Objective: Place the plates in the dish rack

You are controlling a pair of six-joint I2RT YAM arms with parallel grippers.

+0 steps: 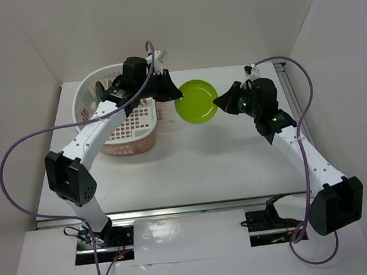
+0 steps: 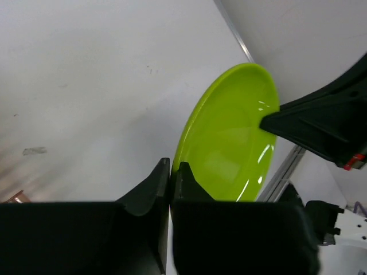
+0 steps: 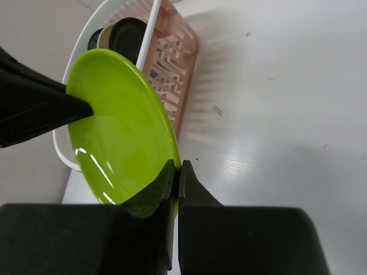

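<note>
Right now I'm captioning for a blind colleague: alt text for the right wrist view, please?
A lime green plate is pinched at its rim by the right claw in the foreground, with the left claw gripping the opposite rim. Behind it stands the pink-and-white dish rack.

Pinched in right gripper (image 3: 176, 167), lime green plate (image 3: 120, 120) — dish rack (image 3: 182, 86) behind, black plate (image 3: 129, 37) inside

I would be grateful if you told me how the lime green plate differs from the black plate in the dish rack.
The lime green plate is bright green; the black plate is glossy black. The lime green plate is outside the dish rack, beside it, while the black plate stands inside. The left gripper and right gripper pinch opposite rims of the lime green plate; no gripper holds the black plate. Both are round.
</note>
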